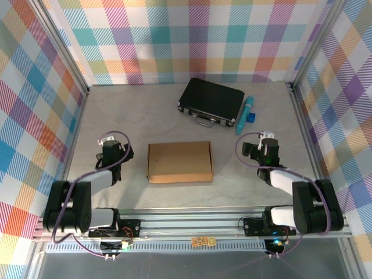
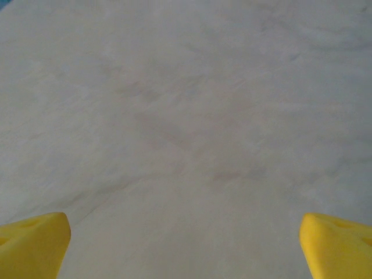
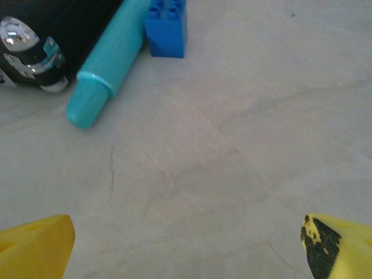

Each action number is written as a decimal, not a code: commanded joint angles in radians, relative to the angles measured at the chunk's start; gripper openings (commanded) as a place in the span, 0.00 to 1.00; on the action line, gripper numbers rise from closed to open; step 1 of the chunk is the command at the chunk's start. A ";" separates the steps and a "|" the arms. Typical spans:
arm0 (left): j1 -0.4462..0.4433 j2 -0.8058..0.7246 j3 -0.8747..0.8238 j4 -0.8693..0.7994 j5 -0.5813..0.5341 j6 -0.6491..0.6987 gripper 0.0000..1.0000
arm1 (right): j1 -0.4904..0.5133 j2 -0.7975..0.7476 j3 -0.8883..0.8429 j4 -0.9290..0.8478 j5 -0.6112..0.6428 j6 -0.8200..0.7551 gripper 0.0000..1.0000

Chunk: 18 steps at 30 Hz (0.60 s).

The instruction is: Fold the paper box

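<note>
The paper box (image 1: pixel 179 161) is plain brown cardboard, lying as a closed flat rectangle in the middle of the table between the two arms. My left gripper (image 1: pixel 109 145) sits to the left of it, apart from it, and my right gripper (image 1: pixel 264 143) sits to its right, also apart. In the left wrist view the yellow fingertips (image 2: pixel 35 244) stand wide apart over bare table, so the left gripper (image 2: pixel 186 250) is open with nothing between them. The right gripper (image 3: pixel 189 250) is likewise open, its yellow fingertips (image 3: pixel 38 247) spread over bare table.
A black hard case (image 1: pixel 210 102) with metal latches lies at the back, past the box. Beside it on the right are a teal marker (image 1: pixel 244 114) (image 3: pixel 110 61) and a small blue brick (image 1: pixel 251 117) (image 3: pixel 167 26). Metal frame rails and checked walls bound the table.
</note>
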<state>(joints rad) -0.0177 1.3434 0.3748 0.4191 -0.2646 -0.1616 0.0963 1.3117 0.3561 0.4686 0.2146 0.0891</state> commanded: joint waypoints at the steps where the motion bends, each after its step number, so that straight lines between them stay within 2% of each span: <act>1: 0.016 0.096 0.055 0.275 0.115 0.081 1.00 | -0.009 0.057 0.067 0.154 -0.153 -0.114 0.99; 2: 0.018 0.144 0.042 0.360 0.116 0.086 1.00 | -0.015 0.071 0.061 0.211 -0.163 -0.129 0.99; 4: -0.005 0.150 0.040 0.353 0.185 0.139 1.00 | -0.032 0.107 0.016 0.330 -0.193 -0.133 0.99; 6: -0.021 0.254 -0.036 0.629 0.188 0.166 1.00 | -0.040 0.171 -0.031 0.467 -0.222 -0.140 0.99; 7: -0.021 0.238 -0.047 0.598 0.156 0.153 1.00 | -0.039 0.226 -0.051 0.576 -0.226 -0.142 0.99; 8: -0.019 0.209 -0.026 0.506 0.135 0.136 1.00 | -0.039 0.228 -0.047 0.570 -0.222 -0.142 0.99; 9: -0.020 0.226 -0.005 0.505 0.137 0.141 1.00 | -0.041 0.194 -0.014 0.449 -0.215 -0.134 0.99; 11: -0.022 0.228 0.021 0.457 0.148 0.146 1.00 | -0.041 0.229 0.014 0.451 -0.178 -0.120 0.99; 12: -0.022 0.234 0.017 0.481 0.146 0.147 1.00 | -0.046 0.215 0.036 0.381 -0.152 -0.101 0.99; 18: -0.028 0.233 0.016 0.477 0.142 0.153 1.00 | -0.065 0.223 0.052 0.363 -0.156 -0.081 0.99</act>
<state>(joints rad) -0.0383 1.5745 0.3767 0.8459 -0.1314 -0.0307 0.0387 1.5352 0.3931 0.8276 0.0586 -0.0082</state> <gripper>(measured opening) 0.997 0.992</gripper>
